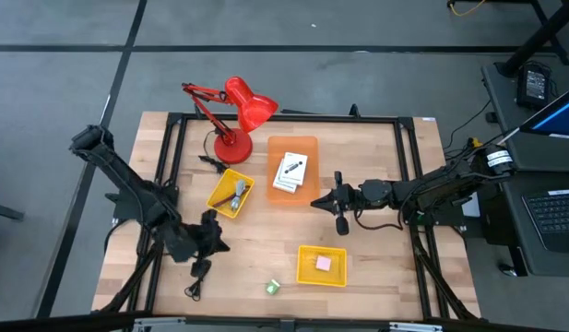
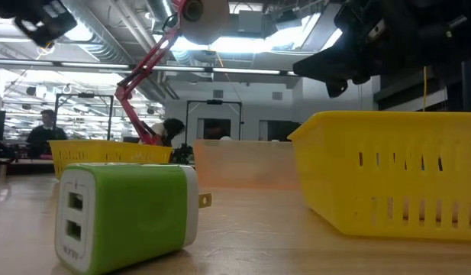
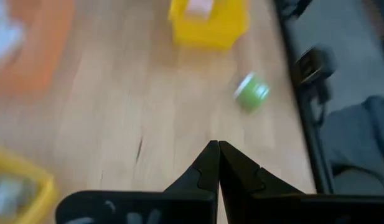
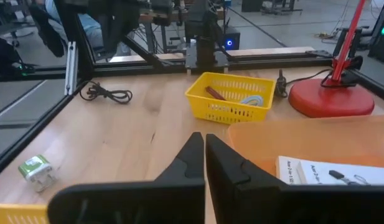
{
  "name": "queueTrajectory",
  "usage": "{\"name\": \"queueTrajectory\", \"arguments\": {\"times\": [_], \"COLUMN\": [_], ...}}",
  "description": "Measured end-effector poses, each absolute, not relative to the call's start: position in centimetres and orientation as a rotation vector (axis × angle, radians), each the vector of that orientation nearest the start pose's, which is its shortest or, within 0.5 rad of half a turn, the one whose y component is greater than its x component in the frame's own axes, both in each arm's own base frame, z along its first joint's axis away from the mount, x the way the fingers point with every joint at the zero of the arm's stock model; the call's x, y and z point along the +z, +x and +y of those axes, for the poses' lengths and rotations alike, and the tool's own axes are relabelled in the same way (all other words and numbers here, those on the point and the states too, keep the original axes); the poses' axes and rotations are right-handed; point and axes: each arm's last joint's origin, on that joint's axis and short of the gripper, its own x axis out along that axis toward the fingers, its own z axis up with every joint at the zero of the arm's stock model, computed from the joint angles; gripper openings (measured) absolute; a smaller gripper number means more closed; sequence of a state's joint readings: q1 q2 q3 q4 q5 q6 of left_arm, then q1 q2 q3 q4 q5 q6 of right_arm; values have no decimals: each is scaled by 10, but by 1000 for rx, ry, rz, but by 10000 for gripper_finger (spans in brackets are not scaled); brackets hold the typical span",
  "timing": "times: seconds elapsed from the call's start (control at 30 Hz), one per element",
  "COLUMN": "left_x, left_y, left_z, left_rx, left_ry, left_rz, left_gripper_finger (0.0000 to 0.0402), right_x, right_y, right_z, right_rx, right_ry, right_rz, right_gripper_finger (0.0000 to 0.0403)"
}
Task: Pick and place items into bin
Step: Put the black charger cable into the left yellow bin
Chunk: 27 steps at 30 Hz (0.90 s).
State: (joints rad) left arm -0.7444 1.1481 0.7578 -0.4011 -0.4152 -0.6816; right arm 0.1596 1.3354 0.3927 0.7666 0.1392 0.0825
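Left wrist view blurred: orange tray (image 3: 20, 50) and yellow basket (image 3: 17, 186) cut off at edges, contents unreadable. Low view: green charger (image 2: 124, 214) looms close, lamp head (image 2: 204, 19) cropped. Card print (image 1: 290, 172) too small.

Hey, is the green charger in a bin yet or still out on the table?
Out. The green charger lies on the bare table, beside the yellow bin.
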Motion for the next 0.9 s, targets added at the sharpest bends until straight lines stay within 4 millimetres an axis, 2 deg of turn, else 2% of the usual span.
{"name": "queueTrajectory", "arguments": {"times": [0.2, 0.33, 0.53, 0.77, 0.9], "left_x": [243, 245, 243, 241, 235], "left_y": [176, 180, 187, 194, 197], "left_z": [-167, -186, -209, -223, -228], "left_rx": [36, 32, 126, 357, 455], "left_ry": [-351, -452, -576, -664, -702], "left_rz": [971, 1029, 1108, 1326, 1373], "left_gripper_finger": [1, 3, 3, 3, 3], "right_x": [180, 180, 180, 179, 178], "right_y": [243, 243, 243, 243, 243], "right_z": [35, 35, 34, 34, 34], "right_rx": [11, 12, 12, 12, 13], "right_ry": [78, 74, 21, 18, -18], "right_rz": [176, 175, 175, 188, 196], "right_gripper_finger": [0, 0, 0, 0, 0]}}
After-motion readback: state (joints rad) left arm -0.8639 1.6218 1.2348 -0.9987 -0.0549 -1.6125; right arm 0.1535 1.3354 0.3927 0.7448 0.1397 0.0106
